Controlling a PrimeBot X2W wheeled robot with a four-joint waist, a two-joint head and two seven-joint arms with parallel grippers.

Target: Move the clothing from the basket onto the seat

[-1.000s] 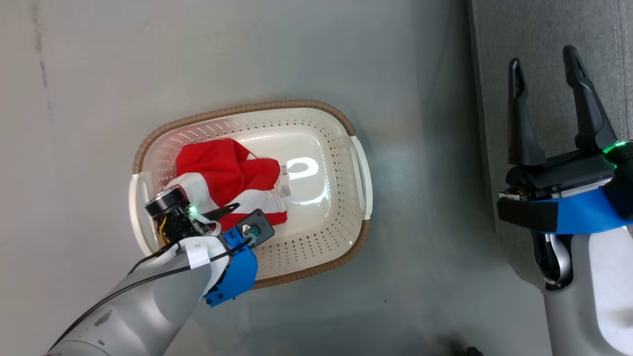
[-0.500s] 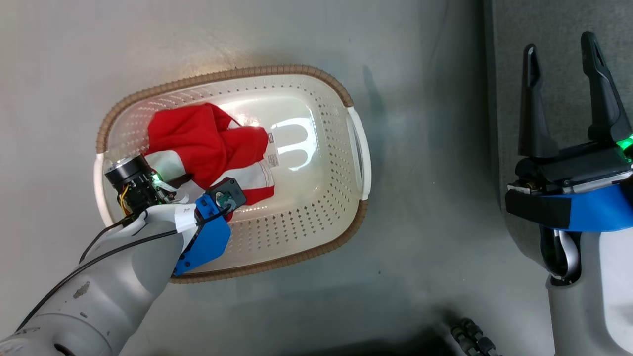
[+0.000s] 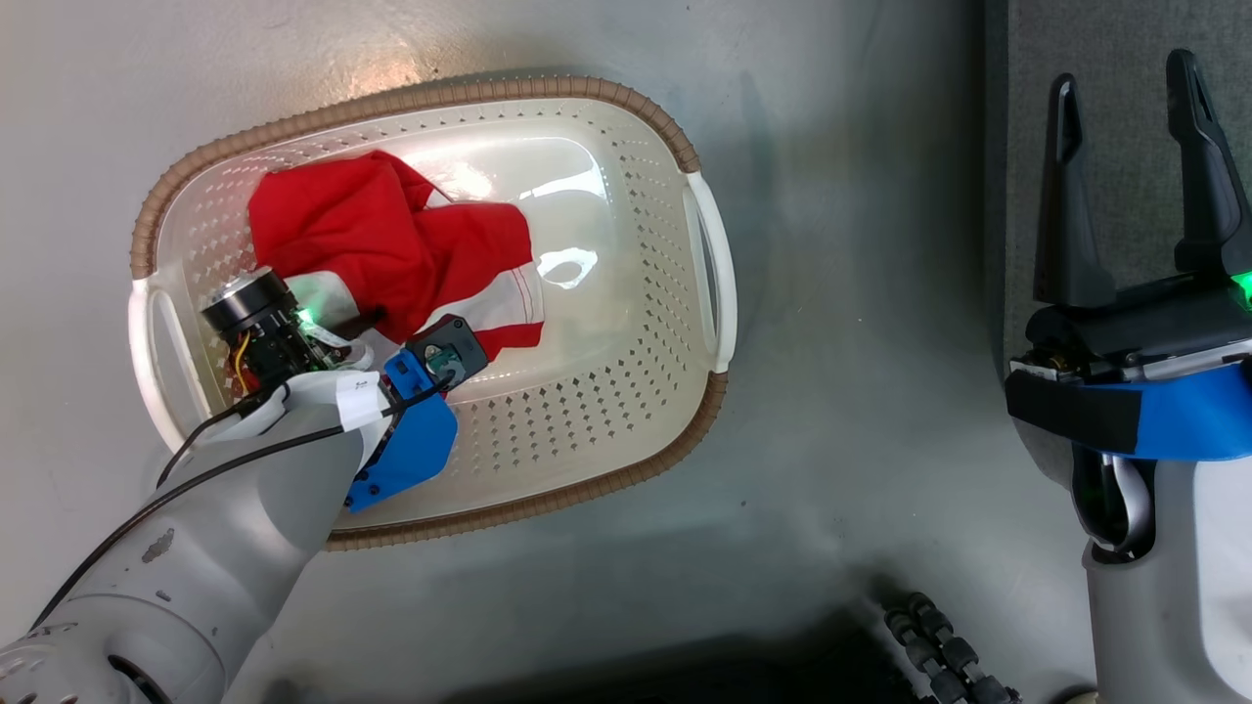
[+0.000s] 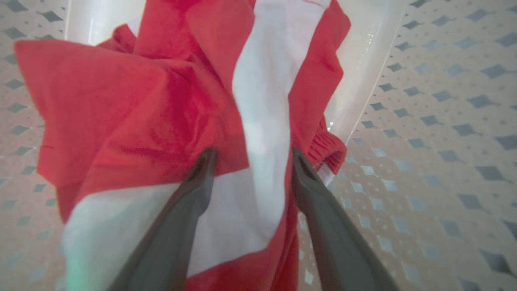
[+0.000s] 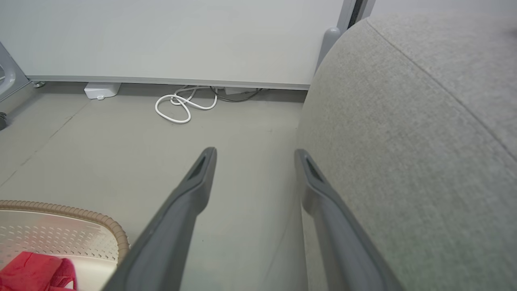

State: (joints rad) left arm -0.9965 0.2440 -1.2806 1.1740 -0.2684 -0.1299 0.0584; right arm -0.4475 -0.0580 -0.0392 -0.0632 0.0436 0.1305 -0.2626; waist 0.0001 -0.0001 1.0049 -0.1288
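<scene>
- left forearm [image 3: 225, 518]: pale grey rounded shell, dark scuff, black cable [image 3: 254, 455], white tape tag [image 3: 357, 399]
- left wrist: blue bracket [image 3: 406, 455], black round barrel [image 3: 245, 313], green light [image 3: 305, 315]
- right wrist: blue band [image 3: 1174, 425], black strap [image 3: 1061, 416], green lamp [image 3: 1242, 284]
- left gripper [image 4: 252, 152], right gripper [image 3: 1123, 73]: long dark grey tapering fingers, slotted near the tips

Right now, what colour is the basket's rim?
The basket rim is brown and ribbed; the body is cream-white. Head view shows it best.
</scene>
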